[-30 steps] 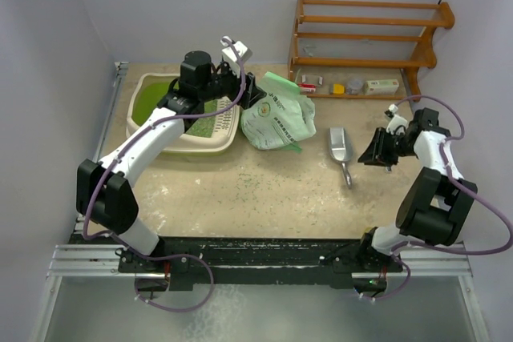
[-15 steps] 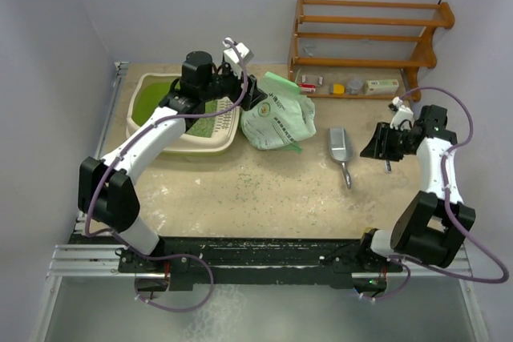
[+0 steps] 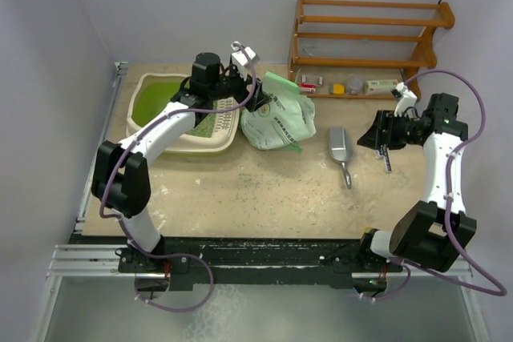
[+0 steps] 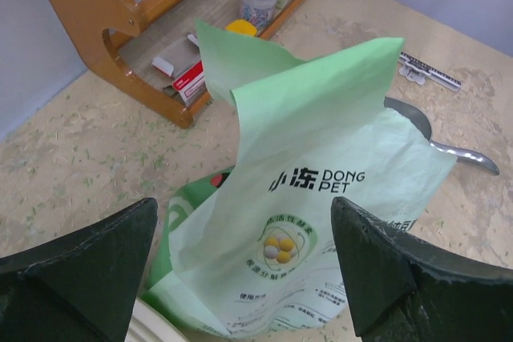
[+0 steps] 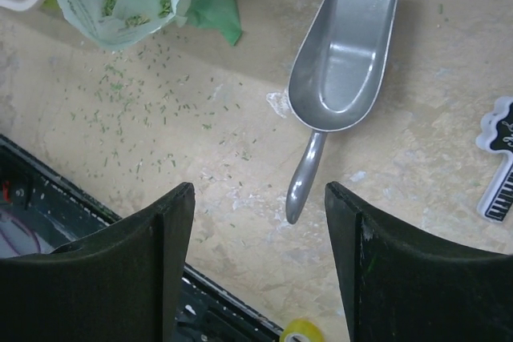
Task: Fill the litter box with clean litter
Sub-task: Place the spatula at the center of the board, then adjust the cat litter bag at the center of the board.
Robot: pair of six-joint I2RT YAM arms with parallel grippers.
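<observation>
The cream litter box with its lime-green inside stands at the back left, with green litter in it. Leaning on its right end is the pale green printed bag. My left gripper hovers at the bag's top left corner. In the left wrist view this gripper is open, with the bag's front seen between the fingers and not touched. A metal scoop lies on the table. My right gripper hangs open above and to the right of it, with the scoop's handle between its fingers far below.
A wooden rack with small boxes and jars stands at the back right. Loose green pellets are scattered on the table in front of the bag. A small piano-key strip lies right of the scoop. A yellow roll shows at the table's near edge.
Both grippers have opened wider. The right arm has swung up and back to the right. The left arm has shifted slightly right toward the bag.
</observation>
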